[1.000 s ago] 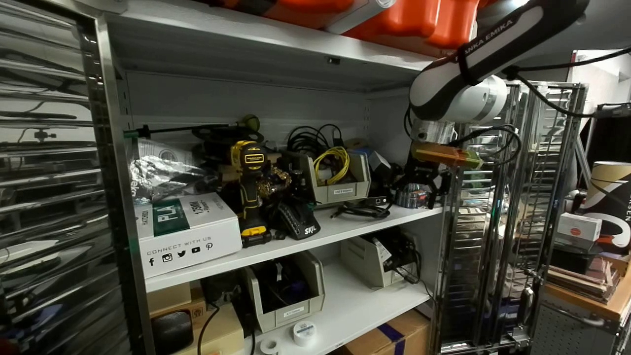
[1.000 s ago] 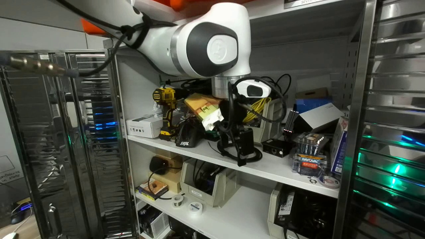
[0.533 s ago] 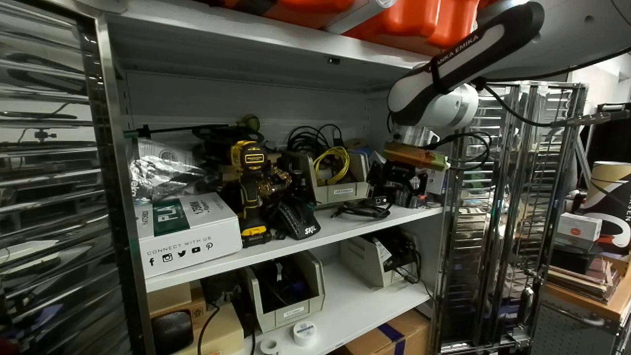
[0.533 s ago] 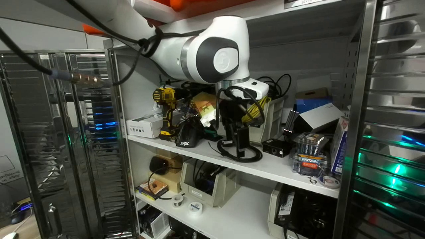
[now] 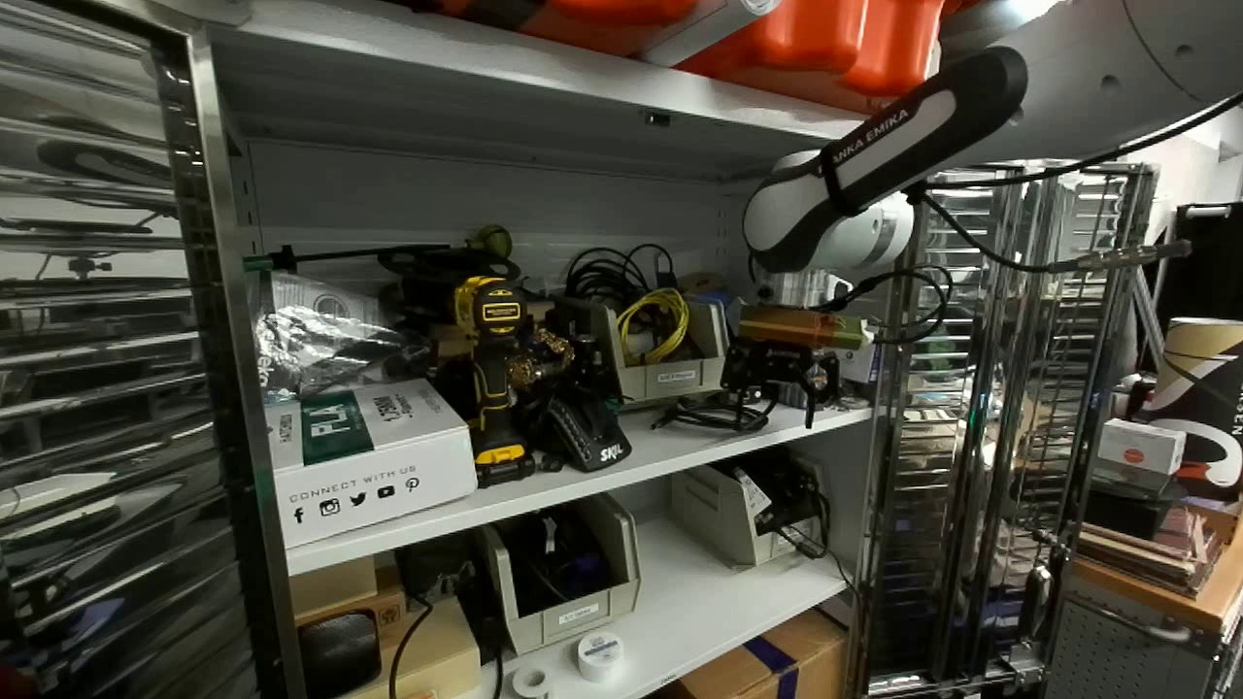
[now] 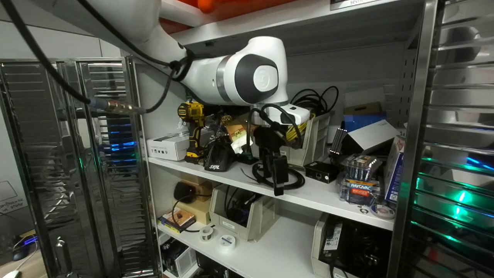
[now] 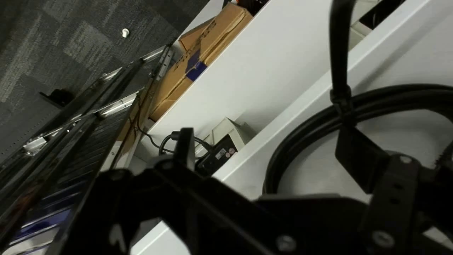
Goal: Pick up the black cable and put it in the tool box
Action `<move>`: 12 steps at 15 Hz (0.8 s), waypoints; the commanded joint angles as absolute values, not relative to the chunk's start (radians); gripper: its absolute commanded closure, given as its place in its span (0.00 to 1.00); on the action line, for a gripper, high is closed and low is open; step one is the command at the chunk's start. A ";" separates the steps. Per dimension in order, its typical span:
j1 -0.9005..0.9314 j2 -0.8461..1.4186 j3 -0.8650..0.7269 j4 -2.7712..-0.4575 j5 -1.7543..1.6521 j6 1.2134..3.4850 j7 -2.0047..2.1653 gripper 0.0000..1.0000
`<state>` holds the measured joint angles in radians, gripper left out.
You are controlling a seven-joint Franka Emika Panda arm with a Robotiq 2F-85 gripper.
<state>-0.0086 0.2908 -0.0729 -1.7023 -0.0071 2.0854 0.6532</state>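
The black cable lies coiled on the upper shelf near its front edge, showing in both exterior views (image 5: 723,419) (image 6: 299,181) and in the wrist view (image 7: 285,150). My gripper (image 5: 777,393) is low over the coil; it also shows in an exterior view (image 6: 273,178). In the wrist view its fingers (image 7: 272,152) are wide apart with nothing gripped. The coil's near side passes between them, and one finger overlaps the coil's inside. No box is clearly a tool box; a grey bin (image 5: 636,385) with yellow cable stands just behind the coil, also in an exterior view (image 6: 314,139).
More grey bins stand on the lower shelf (image 5: 544,631) (image 5: 714,519). A yellow drill (image 5: 492,379), a charger (image 5: 587,437) and a white box (image 5: 379,456) stand along the upper shelf. A small black box (image 6: 320,172) and a battery pack (image 6: 359,189) stand to the right of the coil.
The arm has come down and moved across toward the coil, leftward in an exterior view. The fingers now reach lower by the shelf edge. The cable has not moved.
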 commanded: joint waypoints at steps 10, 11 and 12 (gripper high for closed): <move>0.025 0.359 -0.086 -1.608 -0.041 2.101 0.673 0.32; 0.026 0.360 -0.087 -1.609 -0.045 2.098 0.672 0.42; 0.028 0.364 -0.091 -1.610 -0.060 2.089 0.671 0.50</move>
<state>0.0114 0.3401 -0.0733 -1.6451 -0.0253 2.1081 0.6585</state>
